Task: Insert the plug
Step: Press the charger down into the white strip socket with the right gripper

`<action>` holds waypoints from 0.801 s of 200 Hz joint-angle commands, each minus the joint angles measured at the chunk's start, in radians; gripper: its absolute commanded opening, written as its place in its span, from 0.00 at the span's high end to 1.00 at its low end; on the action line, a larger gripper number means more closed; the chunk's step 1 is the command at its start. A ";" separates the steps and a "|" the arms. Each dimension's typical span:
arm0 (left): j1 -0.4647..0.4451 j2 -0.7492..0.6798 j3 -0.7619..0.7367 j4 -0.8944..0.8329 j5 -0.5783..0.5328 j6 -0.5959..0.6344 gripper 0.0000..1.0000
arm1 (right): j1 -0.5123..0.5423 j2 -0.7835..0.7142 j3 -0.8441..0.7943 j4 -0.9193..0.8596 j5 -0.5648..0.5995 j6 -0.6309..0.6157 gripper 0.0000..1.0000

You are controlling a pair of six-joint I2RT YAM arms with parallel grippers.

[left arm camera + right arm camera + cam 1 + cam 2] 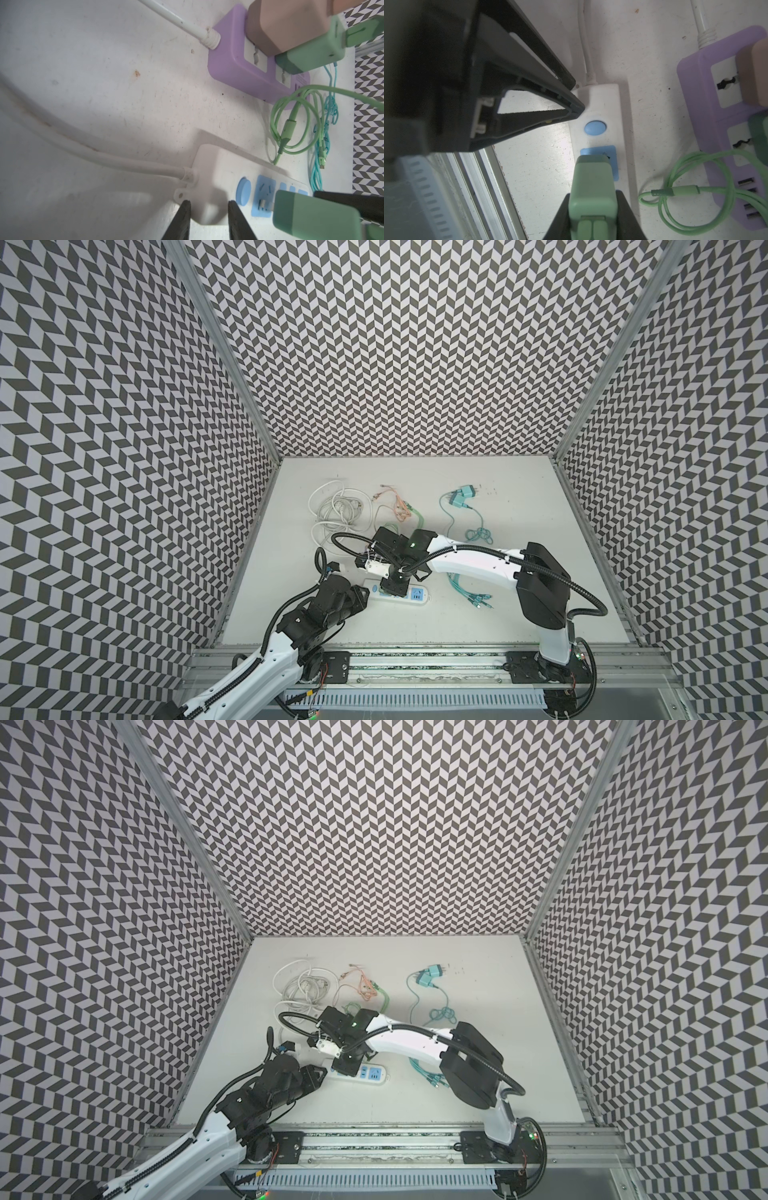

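Green plastic fills your right gripper (593, 209): its two black fingers are clamped on the sides of the green charger plug (591, 182), which points nose-first at the blue socket (612, 152) next to the round blue switch (595, 128) on the white power strip (602, 99). In the left wrist view the metal prongs (266, 202) still show between the plug body and the socket face, so it is not seated flush; you cannot tell how deep they go. Your left gripper (208, 204) is nearly closed, with both fingers at the strip's near long edge, by its cord end. In both top views the strip lies near you, left of the middle, partly under the right wrist. Just beyond it on the far side sits a purple power strip (239, 68) with a brown adapter (291, 25) and a second green adapter (311, 52) plugged in, and a looped green cable (291, 124) lying beside it.
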 commanded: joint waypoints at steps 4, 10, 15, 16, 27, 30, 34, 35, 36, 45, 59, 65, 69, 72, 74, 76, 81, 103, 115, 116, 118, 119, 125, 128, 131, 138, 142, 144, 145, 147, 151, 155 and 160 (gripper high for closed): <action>-0.002 0.036 0.035 0.013 0.047 0.015 0.67 | 0.009 0.083 0.005 0.022 0.067 0.024 0.75; -0.002 0.040 0.038 0.014 0.047 0.017 0.67 | 0.009 0.087 0.007 0.021 0.070 0.026 0.75; -0.002 0.043 0.041 0.012 0.048 0.018 0.67 | 0.009 0.092 0.010 0.020 0.074 0.028 0.75; -0.002 0.044 0.041 0.012 0.048 0.018 0.67 | 0.009 0.092 0.010 0.019 0.075 0.029 0.75; -0.002 0.044 0.044 0.009 0.046 0.017 0.66 | 0.013 0.101 0.014 0.015 0.086 0.031 0.75; -0.002 0.043 0.044 0.009 0.046 0.018 0.66 | 0.014 0.103 0.014 0.014 0.087 0.030 0.75; -0.002 0.040 0.044 0.008 0.045 0.018 0.66 | 0.014 0.105 0.014 0.013 0.089 0.030 0.74; -0.002 0.039 0.044 0.008 0.045 0.018 0.66 | 0.015 0.105 0.015 0.013 0.089 0.030 0.74; -0.002 0.039 0.044 0.008 0.044 0.018 0.66 | 0.015 0.106 0.014 0.013 0.089 0.030 0.74; -0.002 0.033 0.043 0.009 0.044 0.017 0.66 | 0.017 0.111 0.014 0.012 0.093 0.032 0.74; -0.002 0.021 0.037 0.011 0.044 0.016 0.66 | 0.020 0.115 0.014 0.010 0.095 0.034 0.74; -0.002 0.017 0.035 0.013 0.045 0.017 0.66 | 0.021 0.117 0.014 0.011 0.096 0.036 0.73; -0.002 0.014 0.033 0.015 0.048 0.016 0.66 | 0.022 0.118 0.014 0.011 0.097 0.038 0.73; -0.002 0.012 0.032 0.017 0.050 0.017 0.66 | 0.023 0.118 0.014 0.010 0.099 0.037 0.73; -0.002 0.012 0.031 0.018 0.051 0.016 0.66 | 0.023 0.118 0.013 0.009 0.098 0.039 0.73; -0.002 0.010 0.031 0.019 0.052 0.016 0.66 | 0.026 0.119 0.012 0.008 0.099 0.038 0.73; -0.002 0.008 0.028 0.023 0.057 0.019 0.66 | 0.026 0.119 0.013 0.006 0.102 0.038 0.72; -0.002 0.009 0.032 0.023 0.066 0.021 0.66 | 0.035 0.126 0.012 -0.005 0.120 0.036 0.71; -0.002 0.013 0.036 0.020 0.065 0.022 0.66 | 0.040 0.127 0.013 -0.011 0.129 0.032 0.70; -0.002 0.012 0.036 0.020 0.065 0.022 0.66 | 0.041 0.127 0.014 -0.011 0.129 0.032 0.70; -0.002 0.013 0.036 0.020 0.064 0.021 0.66 | 0.041 0.128 0.013 -0.013 0.131 0.031 0.70; -0.002 0.013 0.037 0.020 0.064 0.022 0.66 | 0.042 0.128 0.012 -0.014 0.132 0.031 0.70; -0.002 0.013 0.039 0.018 0.065 0.020 0.65 | 0.043 0.128 0.011 -0.016 0.136 0.030 0.70; -0.002 0.014 0.040 0.017 0.065 0.020 0.65 | 0.042 0.129 0.011 -0.017 0.137 0.030 0.70; -0.002 0.013 0.041 0.016 0.063 0.021 0.65 | 0.043 0.130 0.011 -0.018 0.138 0.029 0.70; -0.002 0.013 0.042 0.014 0.061 0.019 0.65 | 0.044 0.130 0.011 -0.020 0.142 0.029 0.70; -0.002 0.013 0.044 0.013 0.061 0.019 0.65 | 0.045 0.130 0.011 -0.021 0.144 0.029 0.70; -0.002 0.013 0.045 0.012 0.061 0.019 0.65 | 0.045 0.130 0.011 -0.021 0.146 0.029 0.70; -0.002 0.013 0.045 0.012 0.060 0.019 0.65 | 0.045 0.131 0.011 -0.022 0.147 0.028 0.70; -0.002 0.013 0.046 0.010 0.059 0.019 0.65 | 0.045 0.131 0.011 -0.022 0.149 0.029 0.70; -0.002 0.014 0.047 0.010 0.060 0.019 0.65 | 0.046 0.130 0.011 -0.025 0.151 0.028 0.70; -0.002 0.013 0.047 0.009 0.059 0.019 0.65 | 0.046 0.131 0.012 -0.026 0.156 0.030 0.70; -0.002 0.013 0.049 0.009 0.058 0.019 0.65 | 0.046 0.131 0.013 -0.029 0.160 0.029 0.69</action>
